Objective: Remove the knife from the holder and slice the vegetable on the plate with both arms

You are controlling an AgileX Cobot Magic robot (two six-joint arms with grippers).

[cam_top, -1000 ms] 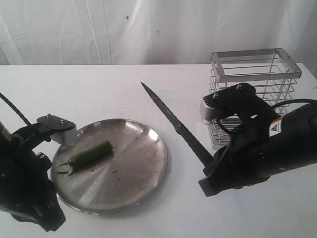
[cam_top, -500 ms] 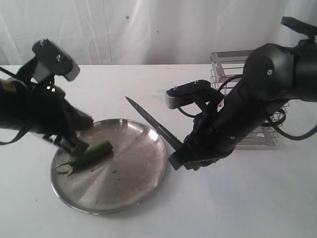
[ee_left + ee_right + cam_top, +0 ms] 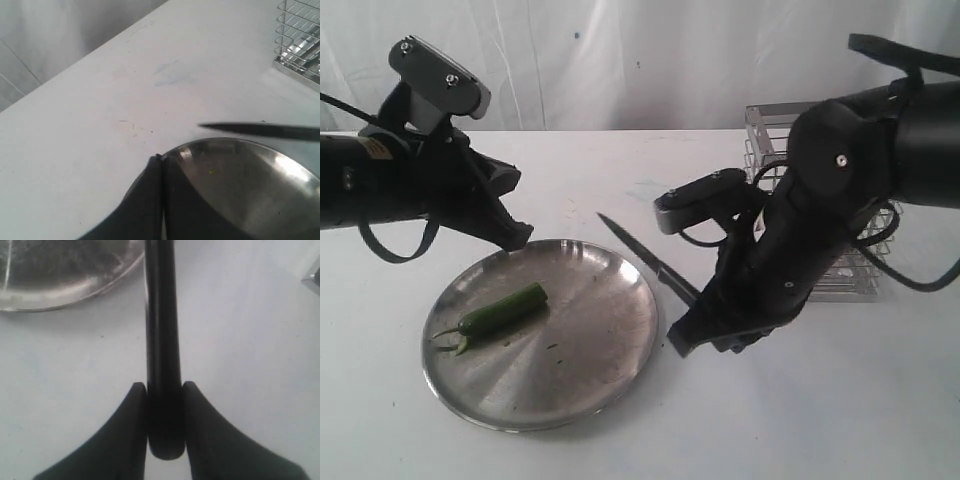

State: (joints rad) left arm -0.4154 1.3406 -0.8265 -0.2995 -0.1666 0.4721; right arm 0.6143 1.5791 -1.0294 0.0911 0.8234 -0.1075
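Outside, the vegetable point(image 3: 503, 308) lies on the plate point(image 3: 582, 335) on the counter point(image 3: 820, 420), and the knife point(image 3: 638, 254) slants just beside the plate's rim. Left wrist view: the left pincer point(image 3: 161, 160) is pressed together, empty, over that rim. Right wrist view: the right pincer point(image 3: 164, 388) pinches the knife's handle.

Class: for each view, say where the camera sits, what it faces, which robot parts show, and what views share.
Exterior: off the arms, facing table, plate, vegetable, holder; left arm, right arm show.
Left wrist: on left arm, facing plate rim past its shut left gripper.
Right wrist: on right arm, looking along the knife clamped in the right gripper.
Shared: knife and plate appear in all three.
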